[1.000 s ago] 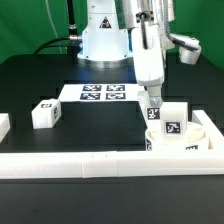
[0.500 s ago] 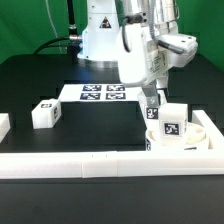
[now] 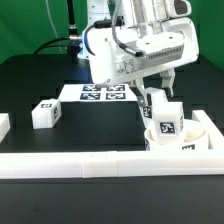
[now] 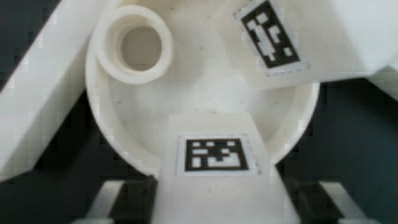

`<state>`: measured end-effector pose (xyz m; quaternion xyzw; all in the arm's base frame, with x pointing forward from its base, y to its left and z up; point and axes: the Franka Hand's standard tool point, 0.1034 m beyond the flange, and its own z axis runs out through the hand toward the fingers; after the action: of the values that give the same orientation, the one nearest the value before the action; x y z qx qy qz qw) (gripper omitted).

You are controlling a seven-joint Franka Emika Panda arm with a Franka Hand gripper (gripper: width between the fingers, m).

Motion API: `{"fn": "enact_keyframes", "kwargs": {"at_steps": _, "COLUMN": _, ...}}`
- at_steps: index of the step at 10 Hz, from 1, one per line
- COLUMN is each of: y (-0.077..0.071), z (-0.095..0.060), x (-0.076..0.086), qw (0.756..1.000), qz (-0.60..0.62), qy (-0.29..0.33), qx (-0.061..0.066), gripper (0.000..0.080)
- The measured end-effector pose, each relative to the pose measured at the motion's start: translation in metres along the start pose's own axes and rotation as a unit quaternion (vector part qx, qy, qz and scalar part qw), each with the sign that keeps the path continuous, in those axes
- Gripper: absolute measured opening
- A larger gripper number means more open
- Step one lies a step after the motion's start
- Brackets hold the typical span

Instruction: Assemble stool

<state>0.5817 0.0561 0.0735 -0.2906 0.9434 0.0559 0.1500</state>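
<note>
The round white seat (image 3: pixel 197 137) lies in the corner of the white rails at the exterior view's right. In the wrist view the seat (image 4: pixel 125 120) shows a raised screw hole (image 4: pixel 135 45). One tagged white leg (image 3: pixel 169 120) stands on it, also seen in the wrist view (image 4: pixel 276 40). My gripper (image 3: pixel 152 103) reaches down onto a second leg (image 3: pixel 151 117) on the seat. In the wrist view the gripper (image 4: pixel 222 203) has both fingers (image 4: pixel 125 203) against the sides of this tagged leg (image 4: pixel 217 160). A third leg (image 3: pixel 43 113) lies loose at the left.
The marker board (image 3: pixel 104 93) lies at the back middle. A long white rail (image 3: pixel 70 164) runs along the front, a side rail (image 3: pixel 208 128) closes the right, and a short white piece (image 3: pixel 3 125) sits at the left edge.
The wrist has turned about its own axis over the seat, so the hand's broad side now faces the camera. The fingers stay at the same leg. The standing leg on the seat has shifted a little left and turned; the loose leg has not moved.
</note>
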Motion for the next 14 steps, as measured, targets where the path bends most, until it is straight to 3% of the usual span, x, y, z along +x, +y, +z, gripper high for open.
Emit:
{"fn": "enact_keyframes", "kwargs": {"at_steps": 8, "y": 0.002, "z": 0.0, "x": 0.0, "qw": 1.0, "qz": 0.012, "qy": -0.01, "qx": 0.0, "gripper": 0.0337}}
{"fn": "enact_keyframes", "kwargs": {"at_steps": 9, "y": 0.002, "z": 0.0, "x": 0.0, "qw": 1.0, "qz": 0.011, "qy": -0.01, "qx": 0.0, "gripper": 0.0549}}
{"fn": "enact_keyframes", "kwargs": {"at_steps": 10, "y": 0.001, "z": -0.005, "x": -0.003, "qw": 1.0, "qz": 0.007, "qy": -0.014, "qx": 0.003, "gripper": 0.0549}}
{"fn": "enact_keyframes", "kwargs": {"at_steps": 11, "y": -0.001, "z": -0.016, "x": -0.005, "qw": 1.0, "qz": -0.001, "qy": -0.022, "qx": 0.011, "gripper": 0.0623}}
{"fn": "enact_keyframes", "kwargs": {"at_steps": 12, "y": -0.003, "z": -0.029, "x": -0.004, "qw": 0.999, "qz": -0.011, "qy": -0.03, "qx": 0.017, "gripper": 0.0623}}
{"fn": "enact_keyframes", "kwargs": {"at_steps": 14, "y": -0.022, "z": -0.058, "x": -0.007, "qw": 0.998, "qz": -0.023, "qy": -0.047, "qx": 0.024, "gripper": 0.0645}}
